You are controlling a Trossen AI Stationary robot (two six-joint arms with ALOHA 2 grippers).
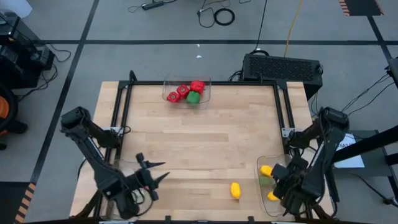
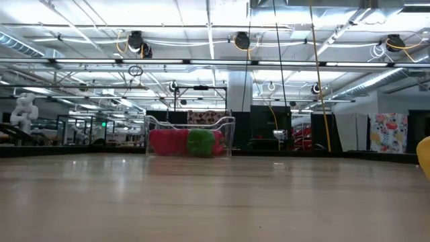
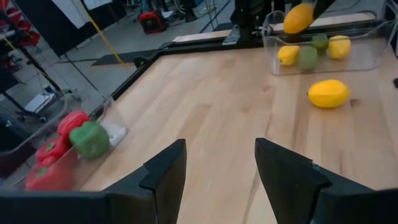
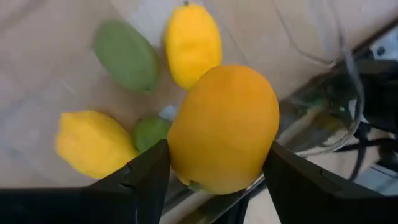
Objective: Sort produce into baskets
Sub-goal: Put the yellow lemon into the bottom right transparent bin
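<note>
My right gripper (image 4: 217, 158) is shut on an orange (image 4: 225, 127) over the clear bin at the table's near right (image 1: 268, 163). That bin holds two lemons (image 4: 193, 43) (image 4: 92, 143) and two limes (image 4: 127, 56). A loose lemon (image 1: 235, 190) lies on the table left of that bin. A second clear bin (image 1: 186, 93) at the far middle holds red peppers (image 1: 182, 91) and a green pepper (image 1: 194, 98). My left gripper (image 1: 163, 171) is open and empty at the near left; it also shows in the left wrist view (image 3: 221, 155). My right gripper pinches the orange between its two fingers, one on each opposite side (image 4: 180, 146). The fingers come from above, pointing down. The orange is lifted clear above the bin's fruit; it also shows in the left wrist view (image 3: 298, 17) above the bin's wall.
A black frame (image 1: 199, 83) runs along the table's far, left and right sides. A black box (image 1: 283, 67) stands behind the far right corner. In the low view the pepper bin (image 2: 190, 138) stands far off, and a yellow fruit (image 2: 424, 156) shows at the right.
</note>
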